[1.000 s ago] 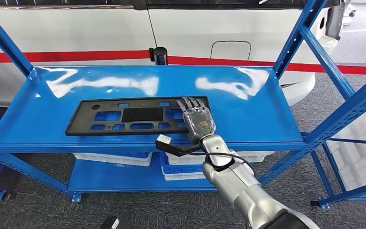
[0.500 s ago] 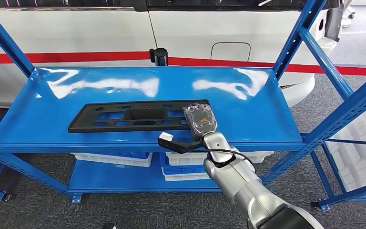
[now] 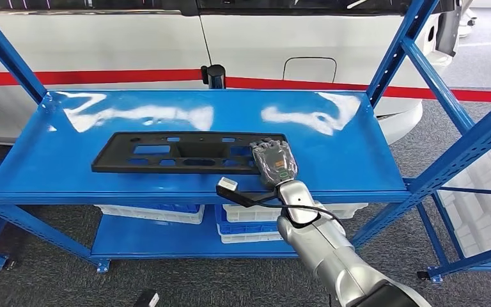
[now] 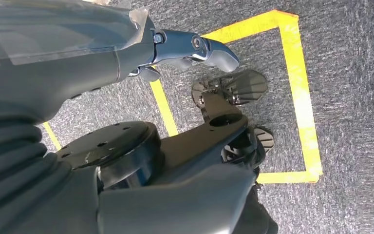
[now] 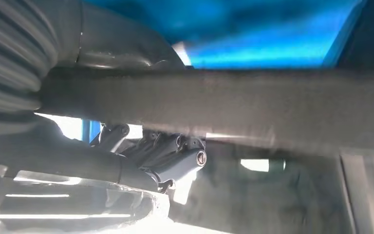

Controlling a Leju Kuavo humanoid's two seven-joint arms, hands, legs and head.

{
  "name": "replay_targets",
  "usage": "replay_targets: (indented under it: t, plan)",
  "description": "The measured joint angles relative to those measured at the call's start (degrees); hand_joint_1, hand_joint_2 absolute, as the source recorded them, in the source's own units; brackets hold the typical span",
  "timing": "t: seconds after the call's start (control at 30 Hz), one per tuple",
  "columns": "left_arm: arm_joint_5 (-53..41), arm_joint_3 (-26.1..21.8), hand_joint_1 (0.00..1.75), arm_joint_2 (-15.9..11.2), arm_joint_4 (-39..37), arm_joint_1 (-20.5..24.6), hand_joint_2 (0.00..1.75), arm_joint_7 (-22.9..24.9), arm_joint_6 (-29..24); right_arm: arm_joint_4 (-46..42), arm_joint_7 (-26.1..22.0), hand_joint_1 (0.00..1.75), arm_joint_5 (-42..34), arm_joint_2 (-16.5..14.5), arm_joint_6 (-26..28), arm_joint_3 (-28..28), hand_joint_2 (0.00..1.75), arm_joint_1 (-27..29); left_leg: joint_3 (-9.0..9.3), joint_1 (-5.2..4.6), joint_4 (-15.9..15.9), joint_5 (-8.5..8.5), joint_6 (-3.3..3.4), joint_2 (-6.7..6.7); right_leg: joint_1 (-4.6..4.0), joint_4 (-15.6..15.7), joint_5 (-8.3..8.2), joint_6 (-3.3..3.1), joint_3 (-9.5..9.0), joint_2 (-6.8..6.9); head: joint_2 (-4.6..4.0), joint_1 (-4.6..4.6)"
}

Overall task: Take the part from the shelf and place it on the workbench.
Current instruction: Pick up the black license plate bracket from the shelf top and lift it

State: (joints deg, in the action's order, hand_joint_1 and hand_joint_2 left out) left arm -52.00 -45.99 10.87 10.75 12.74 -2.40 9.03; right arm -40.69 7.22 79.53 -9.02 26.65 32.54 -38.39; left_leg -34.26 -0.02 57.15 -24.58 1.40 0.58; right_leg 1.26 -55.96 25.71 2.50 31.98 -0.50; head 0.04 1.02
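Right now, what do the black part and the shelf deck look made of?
Black part: probably moulded plastic, matte, with many cutouts. Shelf deck: likely painted sheet metal, glossy blue, with bright reflections across the deck. Right hand grips the part's right end.

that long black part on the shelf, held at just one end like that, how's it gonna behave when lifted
The black part looks thin and full of cutouts, so probably light, maybe with some flex. It is long, and the right hand grips only its right end, so the far end will likely droop or swing. The blue shelf looks glossy, so the part may slide before it lifts.
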Motion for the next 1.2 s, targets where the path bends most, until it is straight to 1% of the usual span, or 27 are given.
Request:
replay_targets:
  t: [0.07,0.2,0.37,0.47,0.67,0.73,0.83,0.9,0.93,0.97,1.0,1.03,1.07,1.1,1.13,1.17,1.2]
  plan:
    - [0.0,0.1,0.0,-0.1,0.0,0.0,1.75,-0.3,-0.1,-4.4,-0.8,1.75,0.3,0.8,1.8,-1.0,1.75,1.9,-0.08,-0.01,0.0,0.01,0.01,0.0,0.01,0.0,-0.01,0.01,0.07,0.0,0.0,0.0]
    - [0.3,0.2,0.0,-0.2,0.0,-0.1,1.75,-0.5,0.0,-16.8,-2.9,1.75,1.0,2.9,4.4,-3.6,1.75,5.7,-0.21,-0.01,0.0,-0.01,0.0,-0.01,0.01,0.0,0.01,0.02,0.19,0.0,0.0,0.0]
    - [0.3,0.4,0.0,-0.4,0.0,-0.2,1.75,-0.3,0.0,-29.1,-4.4,1.75,0.9,5.2,5.9,-6.2,1.75,9.5,-0.33,0.0,0.0,-0.04,-0.03,-0.02,0.0,0.0,0.03,0.01,0.34,0.0,0.0,0.01]
    - [0.4,0.4,0.0,-0.4,0.0,-0.2,1.75,0.2,0.0,-33.3,-5.4,1.75,0.3,6.4,6.2,-6.9,1.75,11.4,-0.36,-0.02,0.0,-0.06,-0.03,-0.02,0.01,0.0,0.03,0.01,0.35,0.0,0.0,0.0]
    - [0.9,0.4,0.0,-0.6,0.0,-0.5,1.75,0.8,-0.2,-38.1,-7.0,1.75,-2.0,8.3,7.4,-7.2,1.75,14.2,-0.38,-0.35,0.1,-0.13,0.08,-0.01,0.26,0.0,0.01,0.05,0.34,0.0,0.0,0.01]
    - [1.0,0.4,0.0,-0.7,0.0,-0.7,1.75,0.8,-0.5,-39.4,-7.4,1.75,-2.8,9.0,7.9,-7.2,1.75,14.9,-0.38,-0.51,0.1,-0.2,0.23,-0.01,0.42,0.0,0.02,0.15,0.34,0.0,0.0,0.02]
    - [1.1,0.4,0.0,-0.8,0.0,-0.8,1.75,0.8,-0.6,-41.3,-7.9,1.75,-3.6,10.0,8.4,-7.2,1.75,15.8,-0.42,-0.79,0.2,-0.39,0.65,0.0,0.68,0.1,0.03,0.59,0.31,0.0,0.0,0.02]
    - [1.1,0.4,0.0,-0.9,0.0,-0.8,1.75,0.8,-0.7,-42.3,-8.1,1.75,-3.9,10.5,8.5,-7.2,1.75,16.3,-0.36,-0.85,0.1,-0.23,1.24,-0.06,0.86,0.1,-0.01,1.08,0.24,-0.01,0.0,0.03]
    - [1.2,0.4,0.0,-0.9,0.0,-0.7,1.75,0.8,-0.7,-42.8,-8.1,1.75,-4.0,10.8,8.6,-7.2,1.75,16.5,-0.24,-0.77,-0.1,-0.01,1.62,-0.16,0.94,-0.2,0.31,1.2,0.41,0.02,0.0,0.02]
    - [1.3,0.4,0.0,-0.9,0.0,-0.7,1.75,0.8,-0.8,-43.2,-8.2,1.75,-4.1,11.1,8.7,-7.3,1.75,16.7,-0.15,-0.66,-0.3,0.25,2.01,-0.26,0.97,-1.3,1.14,1.11,0.86,0.06,0.0,-0.03]
    - [1.4,0.4,0.0,-0.9,0.0,-0.7,1.75,0.8,-0.9,-43.7,-8.3,1.75,-4.3,11.4,8.8,-7.3,1.75,17.0,-0.08,-0.53,-0.5,0.44,2.29,-0.35,0.98,-3.7,2.62,0.79,1.83,0.1,0.0,-0.13]
    - [1.6,0.4,0.0,-0.9,0.0,-0.7,1.75,0.8,-1.1,-44.3,-8.3,1.75,-4.6,11.8,8.9,-7.3,1.75,17.4,-0.12,-0.55,-0.5,0.53,2.43,-0.39,0.95,-7.2,4.51,0.37,3.31,0.14,0.0,-0.21]
    - [1.7,0.4,0.0,-0.9,0.0,-0.8,1.75,0.8,-1.3,-45.0,-8.4,1.75,-4.9,12.3,9.0,-7.4,1.75,18.0,-0.22,-0.61,-0.5,0.58,2.52,-0.37,0.83,-11.5,6.47,0.02,5.08,0.14,0.0,-0.31]
    - [1.7,0.4,0.0,-0.9,0.0,-0.9,1.75,0.8,-1.5,-45.8,-8.4,1.75,-5.2,12.8,9.1,-7.6,1.75,18.8,-0.32,-0.72,-0.5,0.62,2.57,-0.34,0.68,-15.3,7.94,-0.11,6.66,0.14,0.0,-0.34]
    - [1.7,0.4,0.0,-0.9,0.0,-0.9,1.75,0.8,-1.7,-46.7,-8.5,1.75,-5.6,13.3,9.2,-7.7,1.75,19.6,-0.41,-0.83,-0.5,0.65,2.61,-0.31,0.5,-17.5,8.62,-0.05,7.49,0.14,0.0,-0.35]
    - [1.7,0.4,0.0,-0.9,0.0,-1.0,1.75,0.8,-1.8,-47.7,-8.6,1.75,-6.1,13.8,9.2,-7.9,1.75,20.3,-0.47,-0.92,-0.5,0.69,2.62,-0.28,0.31,-17.6,8.36,0.15,7.24,0.14,0.0,-0.37]
    - [1.7,0.4,0.0,-0.9,0.0,-1.0,1.75,0.8,-2.0,-48.7,-8.8,1.75,-6.5,14.3,9.2,-8.0,1.75,21.0,-0.5,-0.97,-0.4,0.72,2.61,-0.26,0.17,-15.0,7.25,0.42,5.7,0.14,0.0,-0.37]
